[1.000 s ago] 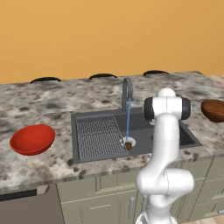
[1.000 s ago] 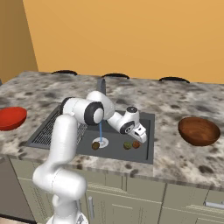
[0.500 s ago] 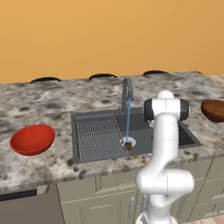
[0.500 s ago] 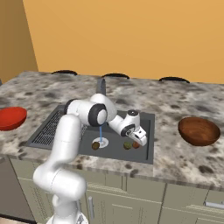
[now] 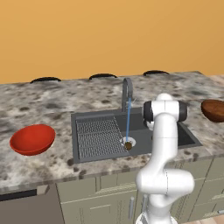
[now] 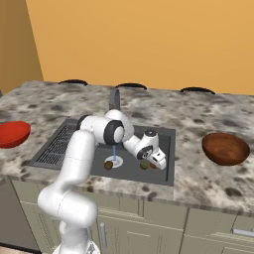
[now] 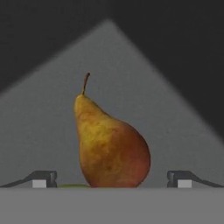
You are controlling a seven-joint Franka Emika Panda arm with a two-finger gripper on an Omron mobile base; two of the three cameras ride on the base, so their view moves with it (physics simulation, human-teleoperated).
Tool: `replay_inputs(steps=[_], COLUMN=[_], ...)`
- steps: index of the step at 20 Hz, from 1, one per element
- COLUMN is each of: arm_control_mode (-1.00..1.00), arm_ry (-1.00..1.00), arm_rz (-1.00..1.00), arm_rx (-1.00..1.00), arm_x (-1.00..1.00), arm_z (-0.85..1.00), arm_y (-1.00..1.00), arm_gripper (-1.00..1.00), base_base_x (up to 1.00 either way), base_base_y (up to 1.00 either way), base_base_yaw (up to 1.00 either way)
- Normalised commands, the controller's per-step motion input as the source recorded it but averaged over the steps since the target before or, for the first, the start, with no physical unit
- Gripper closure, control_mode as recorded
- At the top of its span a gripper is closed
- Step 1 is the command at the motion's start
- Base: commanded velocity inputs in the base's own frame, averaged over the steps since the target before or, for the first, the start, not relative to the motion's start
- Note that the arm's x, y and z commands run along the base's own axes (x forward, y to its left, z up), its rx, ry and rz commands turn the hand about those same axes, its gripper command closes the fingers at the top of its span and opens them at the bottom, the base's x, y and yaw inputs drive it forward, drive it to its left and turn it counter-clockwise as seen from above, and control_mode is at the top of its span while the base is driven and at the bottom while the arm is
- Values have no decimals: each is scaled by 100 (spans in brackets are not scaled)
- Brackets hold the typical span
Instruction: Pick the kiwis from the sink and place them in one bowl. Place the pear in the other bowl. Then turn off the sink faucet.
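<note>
In the hand view the orange-tan pear lies on its side on the sink floor. It sits between the fingertips of my open gripper, which do not touch it. A sliver of the olive-green kiwi shows at its base. From the right base view my gripper is low in the sink, beside the olive kiwi. The darker kiwi lies by the drain under the faucet, which runs a thin blue stream. The red bowl is on the left, the brown bowl on the right.
A ribbed wire rack fills the sink's left half. The speckled counter surrounds the basin, with dark stool tops behind its back edge. The sink's right wall stands close to my hand.
My gripper has sunk lower into the sink toward the pear and stayed open. The fruits and bowls have not moved, and the water still runs.
</note>
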Motion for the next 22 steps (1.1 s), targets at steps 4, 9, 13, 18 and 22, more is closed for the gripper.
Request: replay_inputs(steps=[4,9,13,18,22], arm_control_mode=[-100,-100,-100,-100,-100], arm_ry=[0,0,0,0,-1], arm_rz=[-3,-1,-1,-1,-2], arm_rx=[0,0,0,0,1], arm_x=[14,14,-1,-5,-8], arm_z=[-25,-32,-22,12,63], arm_y=[-9,-14,0,0,0], arm_gripper=[-100,-100,100,100,100], base_base_x=[0,0,0,0,0], base_base_y=[0,0,0,0,0], base_base_yaw=[0,0,0,0,0])
